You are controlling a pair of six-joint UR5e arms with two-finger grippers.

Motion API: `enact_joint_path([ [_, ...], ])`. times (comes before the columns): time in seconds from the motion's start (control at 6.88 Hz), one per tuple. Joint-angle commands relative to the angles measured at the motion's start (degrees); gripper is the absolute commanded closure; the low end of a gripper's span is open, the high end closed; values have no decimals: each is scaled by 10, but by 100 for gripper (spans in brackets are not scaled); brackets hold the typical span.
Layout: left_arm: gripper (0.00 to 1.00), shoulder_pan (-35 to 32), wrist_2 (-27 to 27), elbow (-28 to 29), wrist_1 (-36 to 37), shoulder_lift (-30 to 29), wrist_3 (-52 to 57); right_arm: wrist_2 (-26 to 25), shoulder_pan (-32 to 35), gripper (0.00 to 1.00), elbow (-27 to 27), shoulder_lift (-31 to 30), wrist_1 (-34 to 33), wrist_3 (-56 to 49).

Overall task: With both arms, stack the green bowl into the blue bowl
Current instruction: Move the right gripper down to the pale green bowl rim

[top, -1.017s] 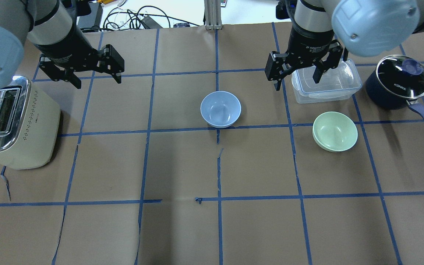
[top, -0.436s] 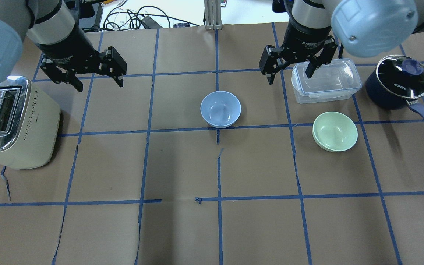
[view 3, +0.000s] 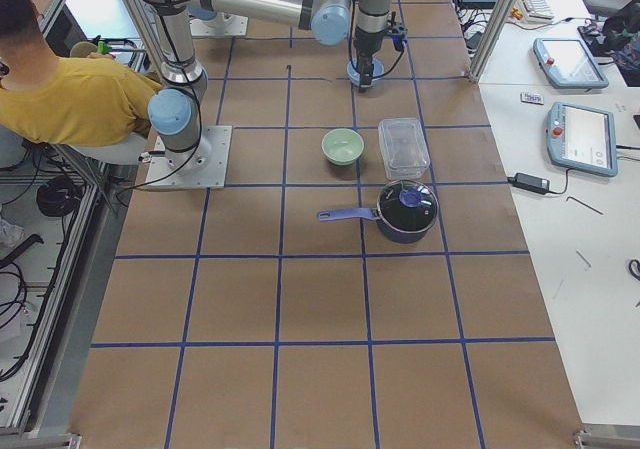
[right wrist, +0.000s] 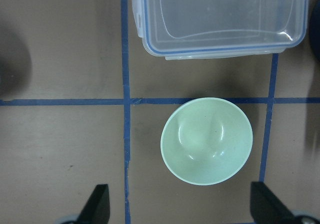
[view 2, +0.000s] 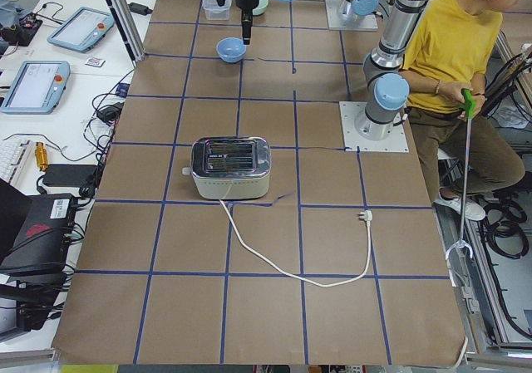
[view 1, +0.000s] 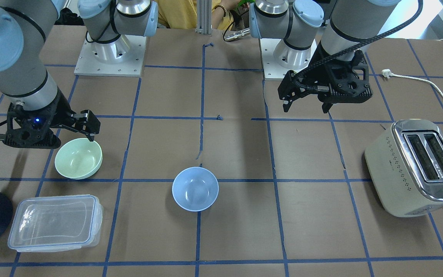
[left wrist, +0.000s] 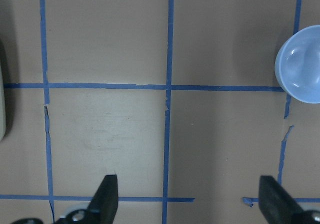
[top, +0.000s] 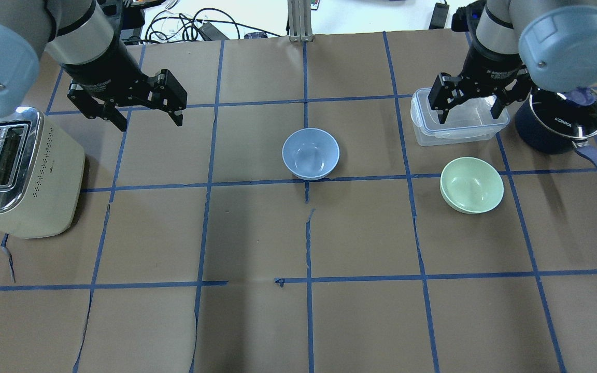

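The pale green bowl (top: pixel 471 185) sits upright on the right side of the table and also shows in the right wrist view (right wrist: pixel 206 140). The pale blue bowl (top: pixel 311 153) sits upright and empty at the table's middle; its edge shows in the left wrist view (left wrist: pixel 300 64). My right gripper (top: pixel 468 116) is open and empty. It hovers high roughly over the green bowl. My left gripper (top: pixel 151 123) is open and empty. It hovers over bare table, well left of the blue bowl.
A clear rectangular container (top: pixel 464 134) stands just behind the green bowl. A dark navy saucepan (top: pixel 563 116) with a glass lid stands at the far right, handle pointing forward. A cream toaster (top: pixel 18 171) stands at the left edge. A person (view 2: pixel 449 49) sits behind the robot.
My right gripper has moved right, from left of the green bowl to roughly over it, near the saucepan. My left gripper has shifted slightly right. Both stay open. The bowls have not moved.
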Motion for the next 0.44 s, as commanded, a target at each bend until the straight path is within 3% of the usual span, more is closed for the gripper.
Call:
enact_joint_path([
  [0.0,0,0,-1,-1,0,2,1,2,-7,0,99,5,-141,-1],
  [0.29,0,0,-1,-2,0,2,2,6,-3,0,178,18,-229,-6],
])
